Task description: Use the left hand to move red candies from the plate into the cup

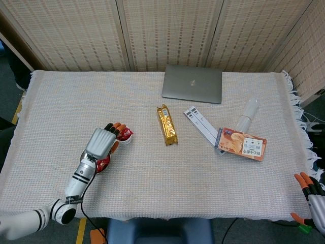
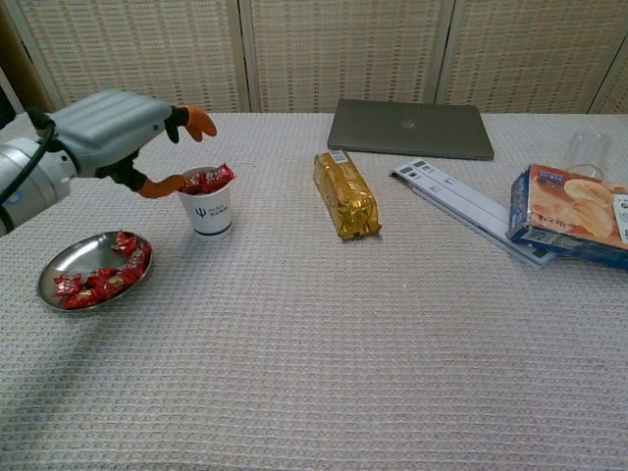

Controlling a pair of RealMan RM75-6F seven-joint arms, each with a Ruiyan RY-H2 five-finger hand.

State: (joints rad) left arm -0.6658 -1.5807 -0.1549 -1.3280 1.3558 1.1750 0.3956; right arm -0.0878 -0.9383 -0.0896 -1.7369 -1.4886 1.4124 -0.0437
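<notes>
A white paper cup (image 2: 209, 205) stands left of centre, heaped with red candies (image 2: 207, 178) that stick out over its rim. The cup (image 1: 125, 137) also shows in the head view. My left hand (image 2: 110, 132) hovers just left of and above the cup with its fingers spread and nothing in them. In the head view the left hand (image 1: 101, 142) covers most of the metal plate (image 1: 103, 166). The plate (image 2: 57, 270) lies front left of the cup and holds several red candies (image 2: 101, 277). My right hand (image 1: 314, 202) rests off the table's front right corner.
A gold snack pack (image 2: 344, 193) lies right of the cup. Further back sits a closed laptop (image 2: 409, 128). White strips (image 2: 473, 209), a biscuit box (image 2: 569, 215) and a clear plastic cup (image 2: 587, 151) occupy the right side.
</notes>
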